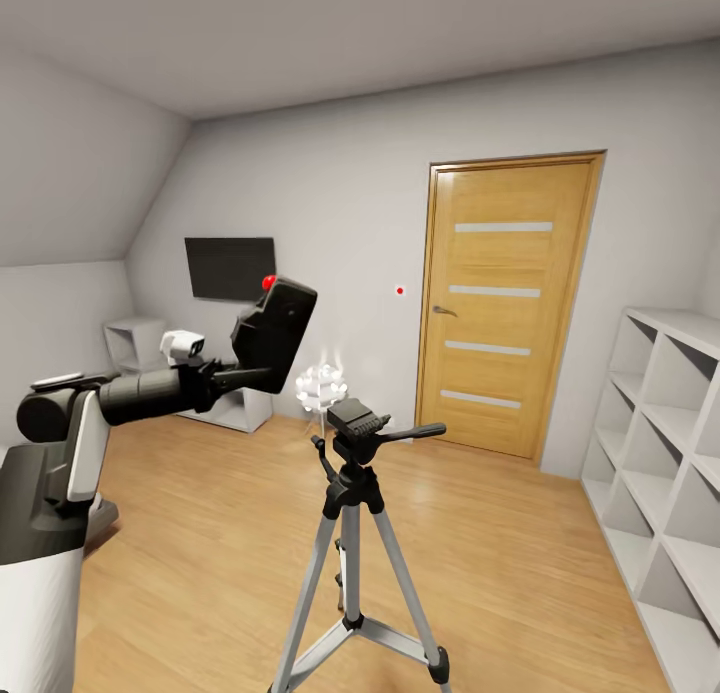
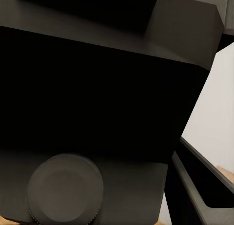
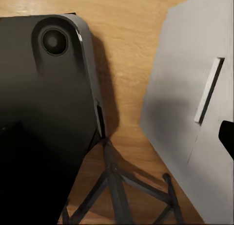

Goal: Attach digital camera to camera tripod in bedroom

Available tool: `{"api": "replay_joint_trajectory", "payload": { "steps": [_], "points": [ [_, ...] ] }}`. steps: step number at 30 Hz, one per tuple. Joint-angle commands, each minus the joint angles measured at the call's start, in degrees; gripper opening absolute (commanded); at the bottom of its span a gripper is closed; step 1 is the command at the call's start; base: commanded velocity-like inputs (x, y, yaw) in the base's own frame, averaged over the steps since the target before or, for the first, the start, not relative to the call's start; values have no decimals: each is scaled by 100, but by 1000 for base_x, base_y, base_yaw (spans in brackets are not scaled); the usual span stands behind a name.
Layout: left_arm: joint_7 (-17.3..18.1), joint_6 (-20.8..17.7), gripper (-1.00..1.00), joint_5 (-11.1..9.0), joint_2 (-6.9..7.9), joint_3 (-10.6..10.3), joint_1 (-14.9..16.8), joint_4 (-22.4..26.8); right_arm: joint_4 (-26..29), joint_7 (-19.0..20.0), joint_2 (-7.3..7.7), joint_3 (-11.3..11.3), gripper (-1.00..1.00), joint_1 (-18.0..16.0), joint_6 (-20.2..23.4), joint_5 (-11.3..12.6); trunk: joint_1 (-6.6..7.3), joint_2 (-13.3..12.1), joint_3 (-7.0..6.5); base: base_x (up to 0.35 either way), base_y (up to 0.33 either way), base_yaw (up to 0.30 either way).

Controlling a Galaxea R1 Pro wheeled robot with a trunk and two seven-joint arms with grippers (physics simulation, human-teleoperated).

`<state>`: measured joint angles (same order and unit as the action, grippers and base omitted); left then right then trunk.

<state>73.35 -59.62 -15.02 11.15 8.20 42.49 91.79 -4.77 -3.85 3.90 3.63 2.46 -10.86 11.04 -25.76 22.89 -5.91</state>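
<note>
The digital camera [image 1: 275,334] is clenched in the left tool [image 1: 226,373], held up left of and above the camera tripod [image 1: 355,533], clear of its black head; the right tool's state cannot be told.

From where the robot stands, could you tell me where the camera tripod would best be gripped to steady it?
Probably the camera tripod is best gripped on its centre column just below the black pan head, coming from the robot's right. The side handle juts out higher up, the legs splay lower down, and the left gripper holds the digital camera.
</note>
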Motion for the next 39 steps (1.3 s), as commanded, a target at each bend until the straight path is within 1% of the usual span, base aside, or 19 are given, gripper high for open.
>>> {"api": "replay_joint_trajectory", "payload": {
  "steps": [1,6,9,17,30,39],
  "points": [
    [18,-38,-100,-8,1,1,-32,32,-11,0,31,41,100,32,-29,48,-2,3,0,0,0,0],
    [26,-38,-100,-9,6,-1,-194,43,27,17,189,60,100,22,-44,40,-2,3,0,0,0,0],
    [29,-38,-100,-9,9,-2,-276,-6,118,16,188,64,100,10,-51,34,-2,3,0,0,0,0],
    [30,-38,-100,-9,10,-3,-292,-57,269,24,182,68,100,1,-56,31,-2,3,0,0,0,14],
    [24,-38,-100,-9,12,-3,-294,-65,288,25,181,68,100,0,-56,30,-2,3,0,0,0,197],
    [22,-38,-100,-9,15,-2,-294,-65,292,25,181,73,100,0,-56,30,-2,3,0,0,0,59]
  ]
}}
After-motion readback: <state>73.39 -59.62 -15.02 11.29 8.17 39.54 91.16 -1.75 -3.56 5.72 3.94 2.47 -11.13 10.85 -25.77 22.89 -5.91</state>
